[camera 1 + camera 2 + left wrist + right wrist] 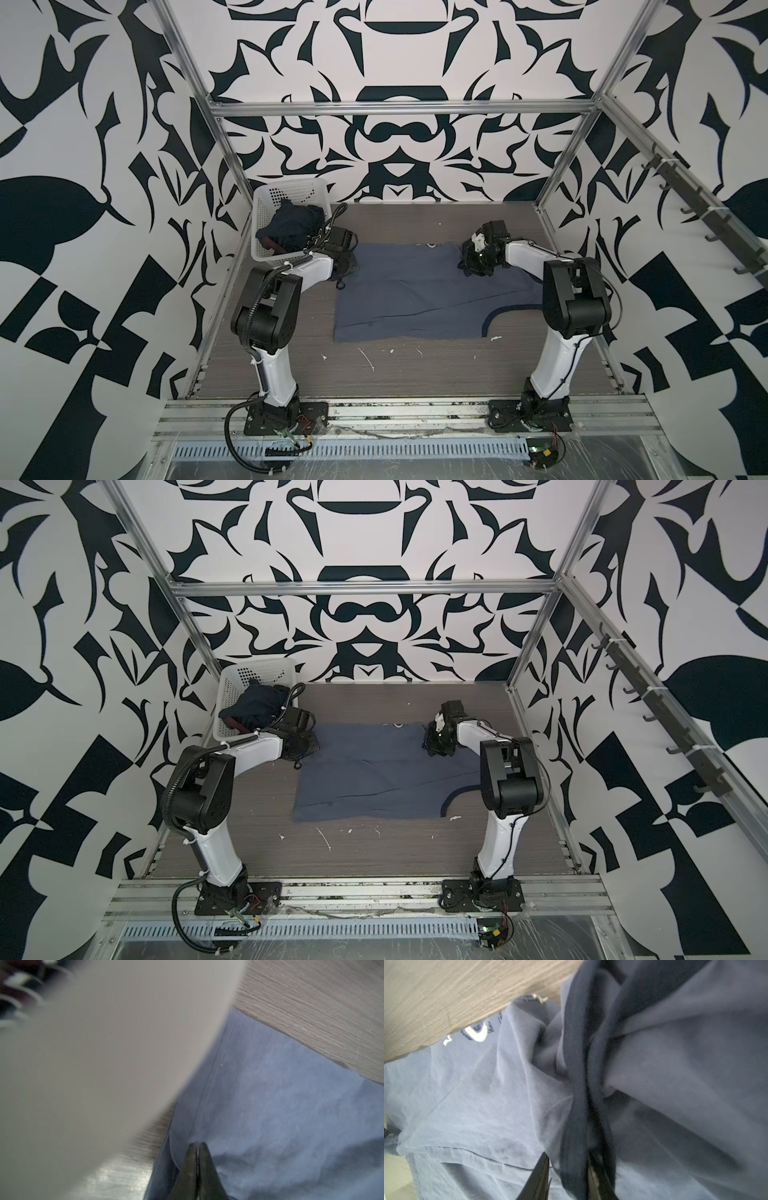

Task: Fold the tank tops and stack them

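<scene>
The slate-blue tank top (415, 299) (374, 779) lies spread flat on the middle of the table, its navy-trimmed armhole toward the front right. My left gripper (347, 270) (301, 750) is low at its far left corner; in the left wrist view the gripper (198, 1145) is shut on the cloth (270, 1095) by the hem. My right gripper (471, 268) (434, 748) is at the far right part; in the right wrist view it (568, 1155) is open around a bunched navy trim band (575, 1076). The navy tank top (295, 226) (257, 704) lies crumpled in the basket.
The white perforated basket (266, 199) (232, 679) stands at the back left corner, right beside my left arm, and fills much of the left wrist view as a blurred wall (104, 1064). Aluminium frame posts border the wood-grain table (415, 374).
</scene>
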